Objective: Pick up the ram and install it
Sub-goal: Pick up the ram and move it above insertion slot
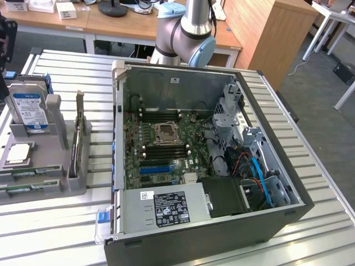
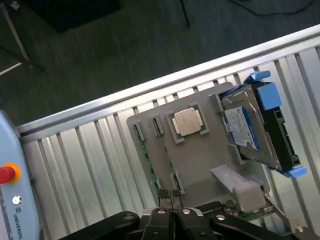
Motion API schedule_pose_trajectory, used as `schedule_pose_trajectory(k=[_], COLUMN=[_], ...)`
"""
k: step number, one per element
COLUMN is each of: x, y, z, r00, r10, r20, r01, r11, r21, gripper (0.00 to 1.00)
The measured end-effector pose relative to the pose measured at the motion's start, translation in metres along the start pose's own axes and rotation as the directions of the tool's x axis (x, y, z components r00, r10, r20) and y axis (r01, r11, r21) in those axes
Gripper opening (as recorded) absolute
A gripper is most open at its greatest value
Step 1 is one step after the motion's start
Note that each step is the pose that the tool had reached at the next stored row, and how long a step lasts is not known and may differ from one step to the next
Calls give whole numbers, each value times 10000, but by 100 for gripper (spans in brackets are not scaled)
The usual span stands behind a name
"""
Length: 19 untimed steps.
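The ram is a thin green stick lying flat in the grey holder tray at the exterior view's left, with a second green stick just in front of it. In the wrist view the ram runs along the tray's edge, partly covered by the grey holder. My gripper is shut with nothing between its black fingers, its tips well above the tray, away from the ram. They do not touch it. The open computer case shows the motherboard with dark memory slots beside the processor socket.
The tray also carries a blue-labelled hard drive standing upright, a square silver processor and grey posts. A long blue slot lies on the motherboard. A pendant with a red button rests on the slatted table.
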<state>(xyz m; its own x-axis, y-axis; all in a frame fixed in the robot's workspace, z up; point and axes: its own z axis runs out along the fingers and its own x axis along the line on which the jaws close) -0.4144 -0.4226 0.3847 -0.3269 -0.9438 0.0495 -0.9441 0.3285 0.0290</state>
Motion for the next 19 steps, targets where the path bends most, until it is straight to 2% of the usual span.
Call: schedule_pose_trajectory(k=[6,12,13,17,19], x=[-2,-6,-6,-6,-6], y=[1,2,3,3,5], z=[5,19,22,24,24], r00=[9955,9838,9822,9820,9816], r10=[-942,-1793,-1876,-1889,-1908], r20=[-43,-79,-81,-82,-80], r01=[943,1794,1877,1889,1909], r11=[9955,9837,9822,9819,9816], r21=[50,88,91,93,114], gripper=[11,11,11,11,11])
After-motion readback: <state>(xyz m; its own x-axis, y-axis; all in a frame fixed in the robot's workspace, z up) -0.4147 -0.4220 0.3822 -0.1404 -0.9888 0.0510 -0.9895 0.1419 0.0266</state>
